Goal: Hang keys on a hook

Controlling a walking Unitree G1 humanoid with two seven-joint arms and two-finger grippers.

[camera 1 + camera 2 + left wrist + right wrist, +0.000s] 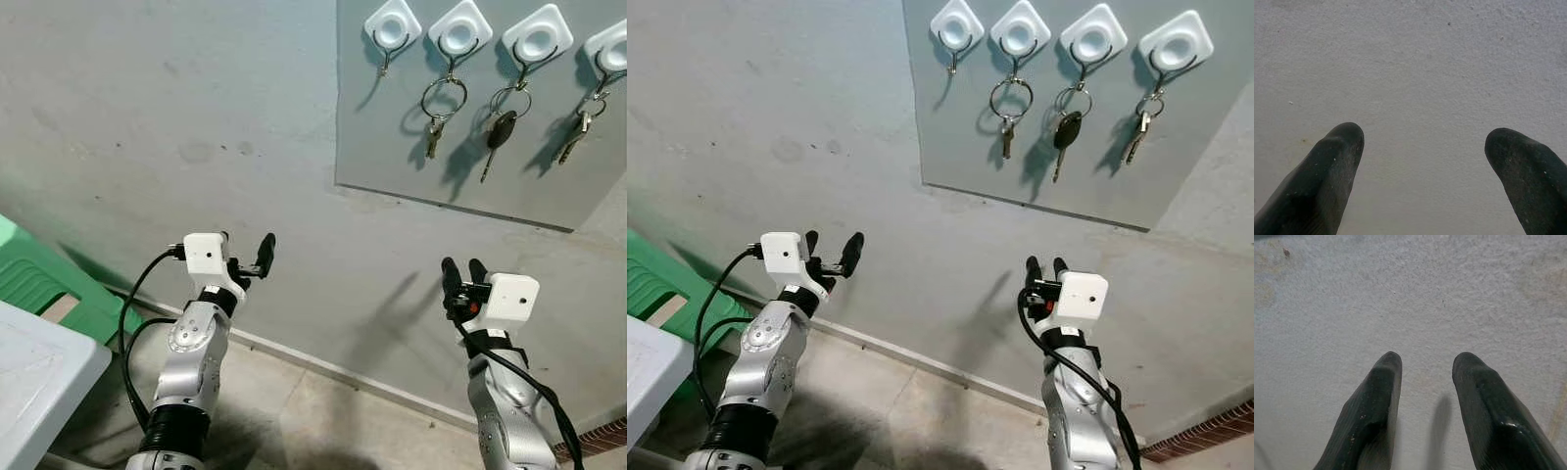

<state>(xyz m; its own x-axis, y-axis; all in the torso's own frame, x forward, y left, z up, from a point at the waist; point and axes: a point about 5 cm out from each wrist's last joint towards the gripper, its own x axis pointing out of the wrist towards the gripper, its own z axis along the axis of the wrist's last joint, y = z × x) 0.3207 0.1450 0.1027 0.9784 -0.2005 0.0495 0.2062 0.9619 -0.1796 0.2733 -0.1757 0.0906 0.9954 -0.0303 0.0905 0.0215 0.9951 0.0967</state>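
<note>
I am holding both arms low before the wall, left gripper (247,257) with jaws spread wide, right gripper (459,271) with jaws narrowly parted, both empty. Three key sets (443,111) are hanging on hooks; the leftmost hook (390,29) is sitting bare.

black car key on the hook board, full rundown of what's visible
The black car key hangs from the third hook from the left on the grey board. It has a dark, plastic-looking oval head and a thin metal blade pointing down, tilted slightly. A metal ring links it to the hook's wire. It lies against the board and casts a shadow there. Its neighbours hang apart from it. Both grippers are well below, empty.
</note>
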